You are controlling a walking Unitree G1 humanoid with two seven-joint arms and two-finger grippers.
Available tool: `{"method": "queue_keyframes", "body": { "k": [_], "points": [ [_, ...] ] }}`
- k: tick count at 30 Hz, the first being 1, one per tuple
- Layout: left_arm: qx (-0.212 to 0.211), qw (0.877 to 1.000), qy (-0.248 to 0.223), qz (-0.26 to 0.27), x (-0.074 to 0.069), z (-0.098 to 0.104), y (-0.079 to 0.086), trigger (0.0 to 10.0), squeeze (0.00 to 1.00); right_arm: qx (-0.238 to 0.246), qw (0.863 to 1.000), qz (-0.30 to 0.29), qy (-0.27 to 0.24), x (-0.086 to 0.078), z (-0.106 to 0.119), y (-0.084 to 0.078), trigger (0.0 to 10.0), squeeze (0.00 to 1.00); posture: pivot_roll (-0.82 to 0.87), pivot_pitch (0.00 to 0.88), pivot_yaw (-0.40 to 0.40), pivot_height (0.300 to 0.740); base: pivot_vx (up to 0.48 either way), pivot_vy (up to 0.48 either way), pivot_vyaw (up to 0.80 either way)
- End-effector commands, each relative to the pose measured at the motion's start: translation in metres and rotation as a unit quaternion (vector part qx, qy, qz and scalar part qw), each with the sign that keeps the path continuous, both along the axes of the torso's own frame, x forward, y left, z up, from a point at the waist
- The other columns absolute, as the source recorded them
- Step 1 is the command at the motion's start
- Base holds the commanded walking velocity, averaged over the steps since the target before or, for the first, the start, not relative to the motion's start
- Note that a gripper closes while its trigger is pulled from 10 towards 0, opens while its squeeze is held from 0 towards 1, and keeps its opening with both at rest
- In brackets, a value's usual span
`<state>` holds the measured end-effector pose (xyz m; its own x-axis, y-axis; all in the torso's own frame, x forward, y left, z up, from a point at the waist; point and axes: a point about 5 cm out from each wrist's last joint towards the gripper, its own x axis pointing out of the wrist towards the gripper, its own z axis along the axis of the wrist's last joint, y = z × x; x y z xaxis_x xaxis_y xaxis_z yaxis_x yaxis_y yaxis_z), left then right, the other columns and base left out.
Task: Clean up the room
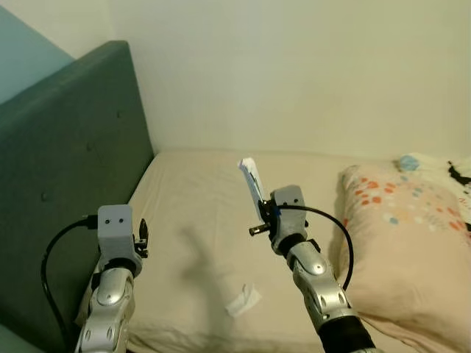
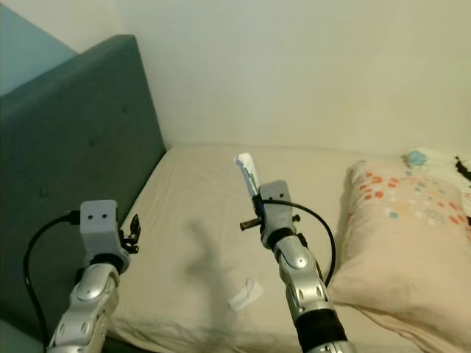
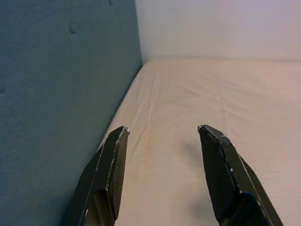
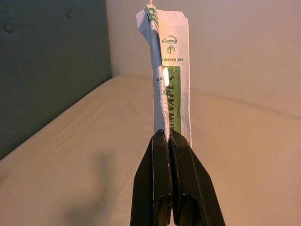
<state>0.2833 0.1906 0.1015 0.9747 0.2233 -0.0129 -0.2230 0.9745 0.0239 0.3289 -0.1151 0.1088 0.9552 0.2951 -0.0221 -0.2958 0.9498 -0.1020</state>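
Right gripper [image 4: 168, 133] raised above the beige mattress [image 1: 199, 213], fingers clamped flat on a white-and-green paper packet [image 4: 170, 70] (print partly legible, folded lengthwise), held upright in the air, clear of the sheet. Left gripper [image 3: 162, 129] hovering low near the teal tufted headboard [image 1: 66, 169], fingers spread apart, nothing between them. On the mattress near its front edge, between the two arms, a small crumpled white wrapper [image 1: 243, 300]. Off to the right, a floral-print pillow [image 1: 401, 220], resting on the bed.
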Motion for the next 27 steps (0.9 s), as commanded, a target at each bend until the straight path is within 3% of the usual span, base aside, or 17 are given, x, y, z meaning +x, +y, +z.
{"method": "queue_keyframes", "body": {
  "k": [1,5,27],
  "points": [
    [-0.012,1.0,0.006,0.003,-0.0014,-0.0046,0.0021,10.0,0.0,0.004,1.0,0.001,0.009,-0.0018,-0.0026,0.0007,10.0,0.0,-0.07,0.035,-0.028,0.731,0.0,0.0,0.0],
    [-0.029,1.0,-0.001,0.005,-0.0002,-0.0013,0.0026,10.0,0.0,0.001,1.0,0.001,0.01,-0.0018,-0.0037,0.0028,10.0,0.0,-0.06,0.035,-0.032,0.731,0.0,0.0,0.0],
    [-0.001,1.0,-0.004,-0.005,0.0061,0.0016,-0.0013,10.0,0.0,0.0,1.0,-0.024,0.012,0.0015,-0.008,0.0003,10.0,0.0,-0.04,0.012,-0.038,0.731,0.0,0.0,0.0]
  ]
}}
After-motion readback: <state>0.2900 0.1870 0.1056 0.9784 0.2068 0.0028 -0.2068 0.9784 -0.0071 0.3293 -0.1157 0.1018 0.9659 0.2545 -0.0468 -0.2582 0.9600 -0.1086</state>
